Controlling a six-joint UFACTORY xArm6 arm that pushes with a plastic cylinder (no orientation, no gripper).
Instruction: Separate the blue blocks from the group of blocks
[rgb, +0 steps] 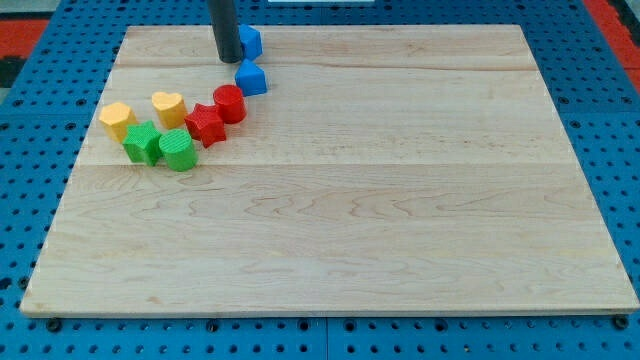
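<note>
Currently mid-separation: no claw, just my tip (227, 60), touching the upper blue block (250, 41). The lower blue block (251, 78) sits just beside the red cylinder (230, 103). Next, likely push the upper block toward the view's right.

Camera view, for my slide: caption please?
My tip beside two blue blocks, near red, yellow, green ones.

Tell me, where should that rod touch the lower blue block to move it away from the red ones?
There is no grabbing here, only pushing. My tip sits at the view's top, just left of the upper blue block. The lower blue block nearly touches the red cylinder below-left of it. I would probably press its lower-left face, from the red side, sliding it toward the view's right.
</note>
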